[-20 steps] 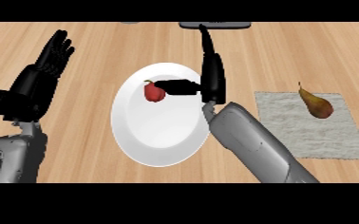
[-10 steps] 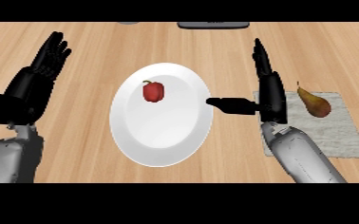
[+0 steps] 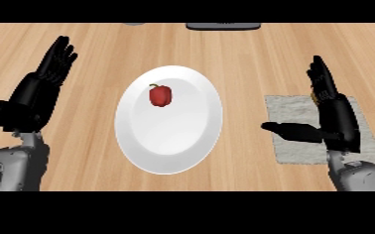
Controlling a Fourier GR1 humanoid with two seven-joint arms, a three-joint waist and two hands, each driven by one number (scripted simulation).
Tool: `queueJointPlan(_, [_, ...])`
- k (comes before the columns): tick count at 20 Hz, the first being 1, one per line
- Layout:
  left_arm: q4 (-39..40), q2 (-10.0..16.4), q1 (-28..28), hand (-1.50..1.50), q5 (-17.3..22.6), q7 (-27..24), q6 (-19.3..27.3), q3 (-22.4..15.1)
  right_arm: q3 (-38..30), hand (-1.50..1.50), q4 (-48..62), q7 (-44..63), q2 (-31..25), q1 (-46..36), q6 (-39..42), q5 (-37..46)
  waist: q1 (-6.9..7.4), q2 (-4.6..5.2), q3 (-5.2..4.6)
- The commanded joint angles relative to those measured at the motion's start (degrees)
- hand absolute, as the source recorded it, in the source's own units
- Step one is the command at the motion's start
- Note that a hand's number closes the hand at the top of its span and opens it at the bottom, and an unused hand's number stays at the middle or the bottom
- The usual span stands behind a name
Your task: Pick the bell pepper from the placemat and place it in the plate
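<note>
Right hand is seen open over the placemat, fingers straight and pointing away, thumb stretched toward the plate; nothing is held. The bell pepper is found inside the plate, in its far-left part, stem turned to the far side, and it lies to the left of this hand and well apart from it. The left hand is rested open at the left edge. The placing is judged done, so only a retreat is needed.

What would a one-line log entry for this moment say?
bell pepper: on plate | right hand: open, over placemat | left hand: open, resting at left
</note>
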Motion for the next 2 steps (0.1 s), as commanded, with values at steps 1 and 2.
queueJointPlan(1, [3.4, 0.1, -1.5, 0.00, 0.1, -2.6, -1.2, 0.6, -3.3, -1.50, 1.4, -3.8, 0.2, 2.7, 3.4, 2.4, 0.15, 0.06, -0.01])
queueJointPlan(2, [2.6, 0.1, -1.9, 0.00, -0.1, -0.6, -0.3, 0.8, -4.1, -1.50, -1.6, -3.3, -1.3, 5.5, 2.8, 2.9, 0.02, 0.02, -0.01])
